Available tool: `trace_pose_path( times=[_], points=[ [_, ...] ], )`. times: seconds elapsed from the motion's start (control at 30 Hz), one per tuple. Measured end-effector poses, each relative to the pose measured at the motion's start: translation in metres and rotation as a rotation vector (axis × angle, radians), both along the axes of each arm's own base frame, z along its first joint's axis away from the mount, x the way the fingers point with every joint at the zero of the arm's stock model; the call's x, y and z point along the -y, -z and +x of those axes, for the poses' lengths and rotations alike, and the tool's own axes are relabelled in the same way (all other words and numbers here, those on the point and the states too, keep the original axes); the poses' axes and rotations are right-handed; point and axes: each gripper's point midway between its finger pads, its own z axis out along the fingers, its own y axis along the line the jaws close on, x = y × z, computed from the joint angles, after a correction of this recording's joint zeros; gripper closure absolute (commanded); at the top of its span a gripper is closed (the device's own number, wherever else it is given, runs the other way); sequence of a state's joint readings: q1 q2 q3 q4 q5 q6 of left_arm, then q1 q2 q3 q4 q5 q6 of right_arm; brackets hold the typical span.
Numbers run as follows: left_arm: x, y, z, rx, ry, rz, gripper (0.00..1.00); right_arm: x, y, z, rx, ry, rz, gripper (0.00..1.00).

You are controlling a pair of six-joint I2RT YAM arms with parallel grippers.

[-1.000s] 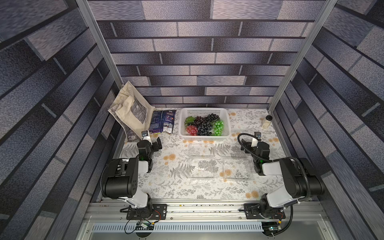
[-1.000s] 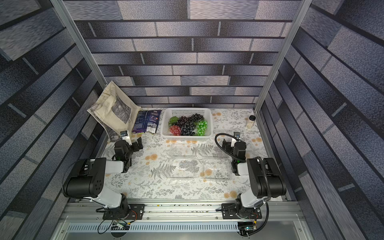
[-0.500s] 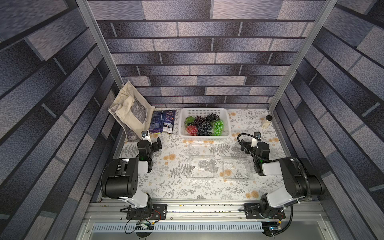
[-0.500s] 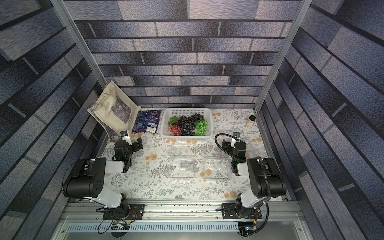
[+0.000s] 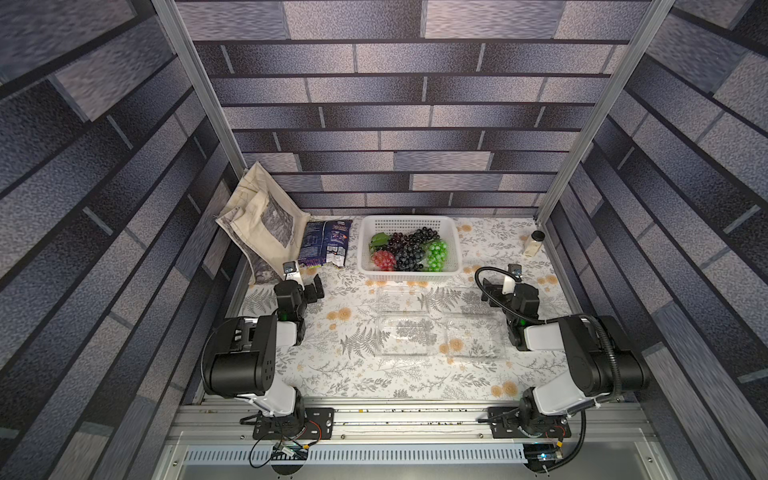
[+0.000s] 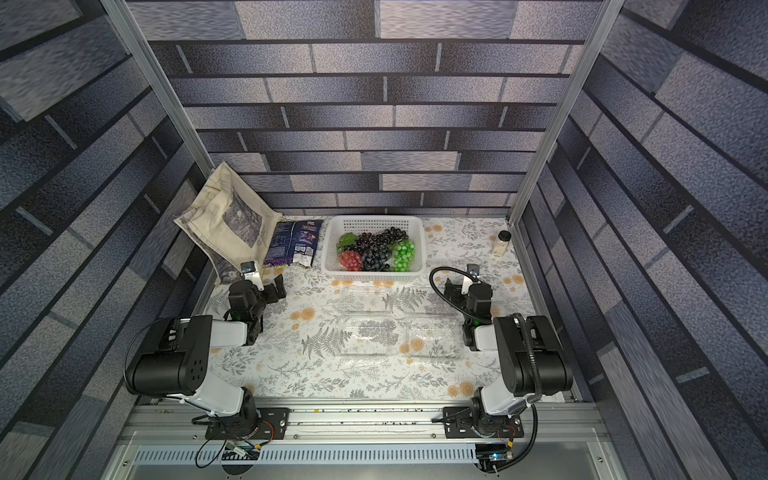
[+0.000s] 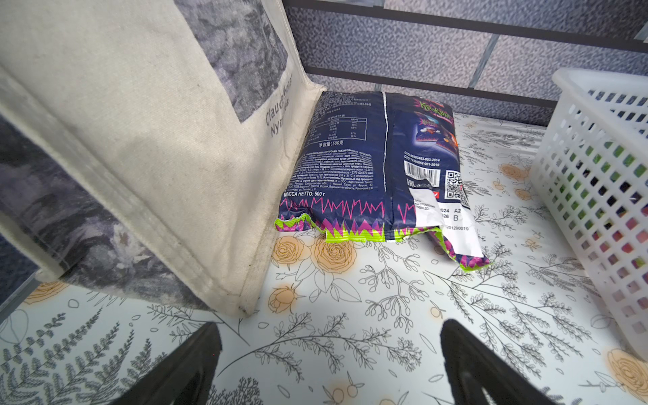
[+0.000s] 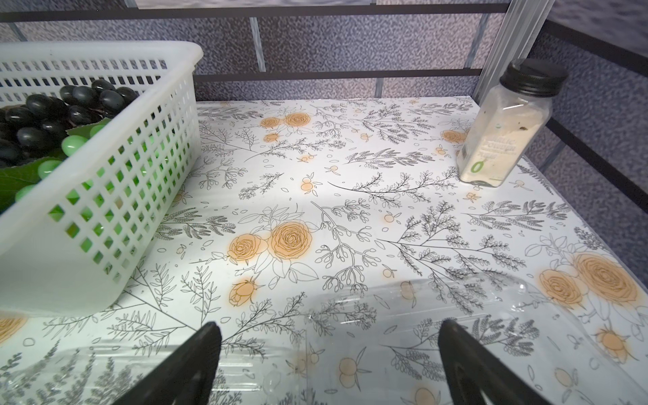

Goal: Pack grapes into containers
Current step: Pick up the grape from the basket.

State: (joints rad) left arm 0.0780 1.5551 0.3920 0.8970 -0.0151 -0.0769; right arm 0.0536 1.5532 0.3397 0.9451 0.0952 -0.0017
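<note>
- Walls point(image 5: 415, 124): panels printed with long grey-violet bricks and dark joints close in the back and both sides.
- Silver metal posts point(image 5: 201, 83) rise at the two back corners.
- Counter point(image 5: 332, 374): white cover with grey ferns and orange roses.
- A metal rail point(image 5: 415, 411) runs along the counter's front edge.

Place: a robotics lab test cell.
Enclosure: aluminium frame posts point(image 5: 215, 108) carry walls point(image 5: 415, 87) papered with a printed grey brick pattern.
Work surface: a tabletop point(image 5: 353, 374) under a floral printed sheet.
Machinery: two black-and-white robot arms point(image 5: 249, 353) bolted to a metal rail point(image 5: 407, 415), wiring point(image 5: 286, 451) exposed below.
Props: glossy grapes point(image 5: 409, 251) in a white basket point(image 5: 409, 220).
</note>
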Motion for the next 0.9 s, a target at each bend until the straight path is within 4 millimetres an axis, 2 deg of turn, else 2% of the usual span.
trace_pose_path(
  times=[0.13, 0.23, 0.3, 0.47, 0.57, 0.63, 0.7, 0.8, 0.9],
  points=[
    [-0.001, 0.002, -0.001, -0.016, -0.013, 0.006, 0.03, -0.001, -0.001, -0.001, -0.005, -0.009, -0.002, 0.11],
    [0.000, -0.005, -0.007, -0.039, -0.032, 0.025, 0.04, -0.003, -0.016, -0.005, -0.003, -0.020, -0.002, 0.15],
    [0.005, -0.026, -0.010, -0.011, -0.034, 0.045, 0.04, -0.004, -0.038, -0.002, 0.027, -0.024, -0.003, 0.16],
    [0.024, -0.096, -0.010, 0.095, -0.024, 0.065, 0.04, -0.017, -0.114, 0.004, 0.132, -0.050, 0.007, 0.19],
    [0.040, -0.118, -0.011, 0.096, -0.004, 0.066, 0.04, -0.042, -0.158, 0.013, 0.147, -0.103, 0.010, 0.21],
    [0.051, -0.122, -0.011, 0.066, 0.018, 0.047, 0.05, -0.068, -0.184, 0.018, 0.146, -0.162, 0.013, 0.21],
    [0.062, -0.121, -0.012, 0.025, 0.038, 0.026, 0.06, -0.096, -0.200, 0.022, 0.133, -0.222, 0.019, 0.24],
    [0.081, -0.119, -0.013, -0.041, 0.069, -0.007, 0.05, -0.134, -0.203, 0.033, 0.067, -0.306, 0.050, 0.29],
    [0.096, -0.121, -0.012, -0.083, 0.094, -0.041, 0.06, -0.167, -0.190, 0.049, -0.017, -0.368, 0.066, 0.34]
  ],
)
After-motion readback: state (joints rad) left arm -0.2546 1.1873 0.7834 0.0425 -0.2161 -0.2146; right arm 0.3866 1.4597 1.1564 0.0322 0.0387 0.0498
